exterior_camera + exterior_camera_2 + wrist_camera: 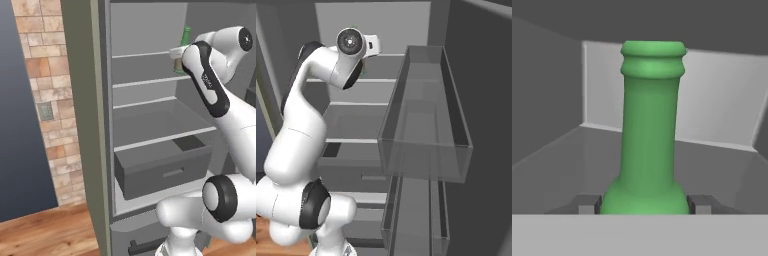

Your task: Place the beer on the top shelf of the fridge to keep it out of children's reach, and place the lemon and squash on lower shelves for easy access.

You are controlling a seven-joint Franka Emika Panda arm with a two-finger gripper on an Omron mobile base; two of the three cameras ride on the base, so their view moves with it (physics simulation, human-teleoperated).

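The beer (648,130), a green long-necked bottle, stands upright between my fingertips (587,204), and my gripper (644,205) is shut on its shoulder. From the left base view the beer (186,36) is high inside the open fridge (145,30), near the middle of the top shelf (140,54), with my hand (176,52) beside it and the forearm covering its lower part. Whether its base rests on the shelf I cannot tell. The lower shelves (145,83) sit beneath. The lemon and squash are out of view.
A dark grey drawer (160,172) with a recessed slot handle sits low in the fridge. A grey-green panel (85,125) stands along the fridge's left side. The open door's clear bins (426,125) jut out on the right, close to my arm. A brick wall (45,75) lies left.
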